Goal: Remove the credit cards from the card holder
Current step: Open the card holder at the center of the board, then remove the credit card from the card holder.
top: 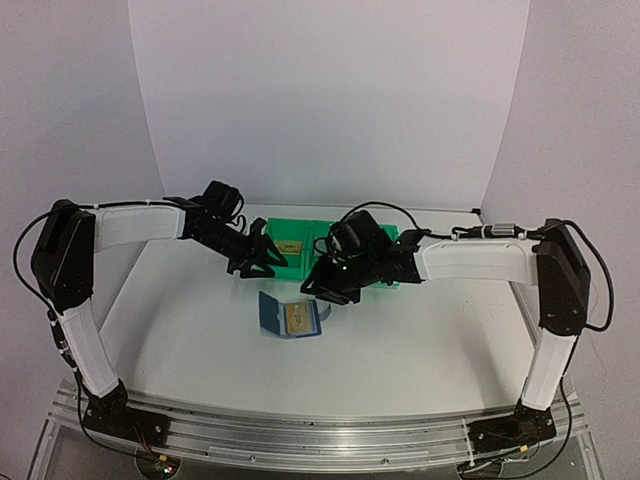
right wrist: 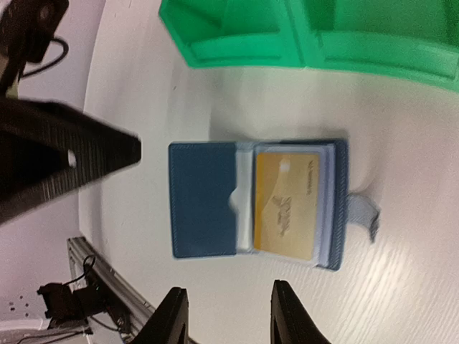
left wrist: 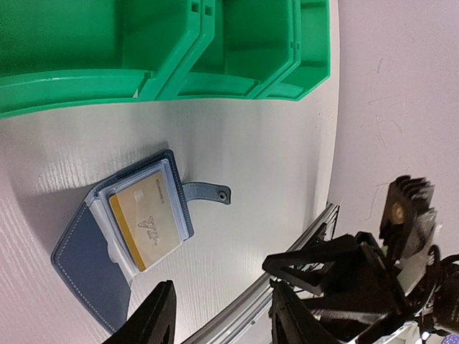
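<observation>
The blue card holder (top: 272,312) lies open flat on the white table, its closing tab (left wrist: 208,192) sticking out to one side. A gold-yellow credit card (top: 300,318) sits face up in its lighter slotted half (left wrist: 147,222) (right wrist: 287,204). Any other cards in the holder are hidden. My left gripper (top: 262,262) hovers above and behind the holder, open and empty, with the holder beyond its fingertips (left wrist: 154,319). My right gripper (top: 325,290) hangs just right of the holder, also open with nothing between its fingers (right wrist: 290,315). In the right wrist view the holder (right wrist: 204,201) lies ahead of the jaws.
Green plastic bins (top: 300,240) stand in a row behind the holder (left wrist: 143,43) (right wrist: 308,32); one holds a small tan item (top: 291,245). The left gripper's black finger (right wrist: 64,154) juts into the right wrist view. The table's metal rail (left wrist: 287,265) runs along the near edge.
</observation>
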`<state>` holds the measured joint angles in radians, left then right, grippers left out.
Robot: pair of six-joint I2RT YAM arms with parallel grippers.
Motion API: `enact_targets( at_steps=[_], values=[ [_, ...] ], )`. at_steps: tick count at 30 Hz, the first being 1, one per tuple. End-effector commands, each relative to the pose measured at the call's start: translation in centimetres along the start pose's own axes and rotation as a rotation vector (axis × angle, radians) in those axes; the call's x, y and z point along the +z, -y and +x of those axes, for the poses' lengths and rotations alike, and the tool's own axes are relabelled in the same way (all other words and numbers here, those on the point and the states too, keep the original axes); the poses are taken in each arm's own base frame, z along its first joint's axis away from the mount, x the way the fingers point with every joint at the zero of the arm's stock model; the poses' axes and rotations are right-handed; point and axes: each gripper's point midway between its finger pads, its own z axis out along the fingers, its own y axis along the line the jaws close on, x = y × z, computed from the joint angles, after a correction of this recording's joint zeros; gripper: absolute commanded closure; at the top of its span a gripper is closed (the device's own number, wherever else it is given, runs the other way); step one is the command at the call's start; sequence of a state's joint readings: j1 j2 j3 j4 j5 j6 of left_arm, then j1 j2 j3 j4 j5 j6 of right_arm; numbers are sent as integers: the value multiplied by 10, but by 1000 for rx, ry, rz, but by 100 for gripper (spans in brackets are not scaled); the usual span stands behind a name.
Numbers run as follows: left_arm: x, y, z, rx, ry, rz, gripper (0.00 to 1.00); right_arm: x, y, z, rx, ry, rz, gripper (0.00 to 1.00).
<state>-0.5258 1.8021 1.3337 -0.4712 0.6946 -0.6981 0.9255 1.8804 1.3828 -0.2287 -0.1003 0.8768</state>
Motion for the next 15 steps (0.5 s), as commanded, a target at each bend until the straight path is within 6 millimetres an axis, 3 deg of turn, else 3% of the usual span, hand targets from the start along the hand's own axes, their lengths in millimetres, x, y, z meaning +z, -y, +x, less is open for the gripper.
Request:
enact_targets(
  at_steps=[1,9,15],
  values=[
    [32,-16,10,-80,-44,7,57,19,25,-20,76,56,84,68],
    [55,-67,35,-98,-87,-77,62,58,59,-17,119,34,174,72],
    [72,-82,33,-73,-119,-89,65,74,75,-4,133,-12,200,72]
  ],
)
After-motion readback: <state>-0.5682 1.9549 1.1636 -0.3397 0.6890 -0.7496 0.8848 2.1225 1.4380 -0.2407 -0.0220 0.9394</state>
